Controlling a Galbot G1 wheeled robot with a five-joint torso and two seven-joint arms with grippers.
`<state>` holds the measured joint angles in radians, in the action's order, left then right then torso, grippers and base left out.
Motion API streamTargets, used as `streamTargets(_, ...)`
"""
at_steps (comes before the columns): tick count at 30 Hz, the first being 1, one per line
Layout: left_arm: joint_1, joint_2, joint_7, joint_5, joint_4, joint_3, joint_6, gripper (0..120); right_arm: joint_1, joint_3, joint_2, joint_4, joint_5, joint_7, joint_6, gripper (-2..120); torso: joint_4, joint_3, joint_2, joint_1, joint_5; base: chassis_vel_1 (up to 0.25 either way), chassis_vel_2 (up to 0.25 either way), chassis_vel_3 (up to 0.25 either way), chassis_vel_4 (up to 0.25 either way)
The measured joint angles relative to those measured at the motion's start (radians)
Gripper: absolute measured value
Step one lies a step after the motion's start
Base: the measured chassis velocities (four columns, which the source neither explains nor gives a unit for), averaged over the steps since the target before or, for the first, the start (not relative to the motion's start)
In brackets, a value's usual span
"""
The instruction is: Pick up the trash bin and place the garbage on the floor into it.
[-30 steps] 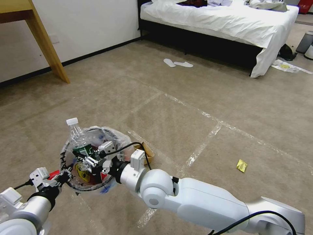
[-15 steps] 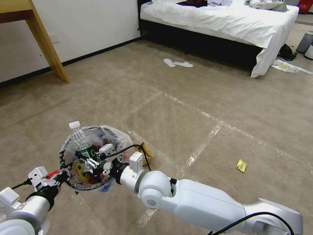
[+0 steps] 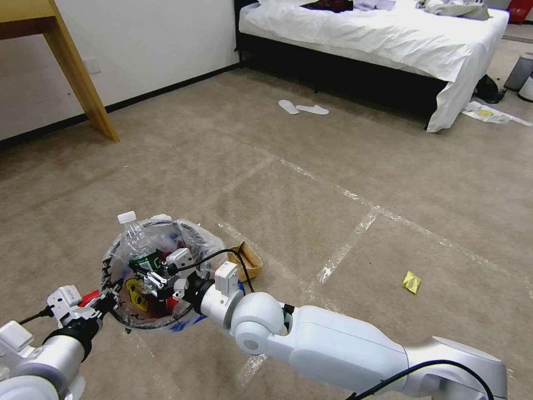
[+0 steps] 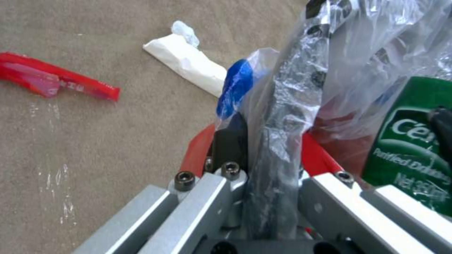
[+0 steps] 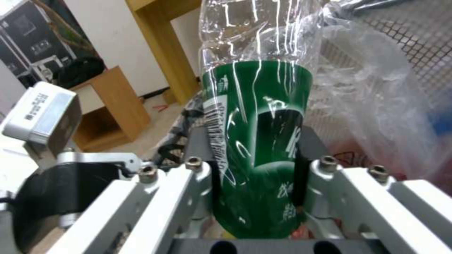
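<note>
L gripper (image 3: pixel 105 303) clamped on trash bin (image 3: pixel 119 315) rim at its 8 o'clock, bin off the carpet; R gripper (image 3: pixel 157 276) pinches green-label bottle (image 3: pixel 135 244) upright inside bin — yellow scrap (image 3: pixel 411 281) well apart at 3 o'clock.

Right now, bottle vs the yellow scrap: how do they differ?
The bottle is clamped upright in the right gripper, its base inside the trash bin; the yellow scrap lies loose on the carpet, ungripped. The bottle is clear with a green label and clearly larger; the scrap is small, flat and yellow. Both are litter.
</note>
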<state>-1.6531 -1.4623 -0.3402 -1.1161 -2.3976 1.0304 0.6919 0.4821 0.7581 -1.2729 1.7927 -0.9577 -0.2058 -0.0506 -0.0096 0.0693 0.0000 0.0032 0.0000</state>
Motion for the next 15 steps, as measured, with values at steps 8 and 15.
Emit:
streamTargets(8, 0.002, 0.000, 0.001, 0.001, 0.002, 0.000, 0.000, 0, 0.005, -0.002, 0.009, -0.001, 0.007, 0.006, 0.004, 51, 0.0000, 0.000, 0.000, 0.000, 0.0000, 0.000, 0.000, 0.000, 0.000)
streamTargets(15, 0.006, 0.001, 0.002, 0.003, 0.007, -0.005, 0.000, 0, 0.007, -0.007, 0.017, 0.008, 0.008, 0.006, 0.004, 83, 0.0000, 0.000, 0.000, 0.000, 0.0000, 0.000, 0.000, 0.000, 0.000)
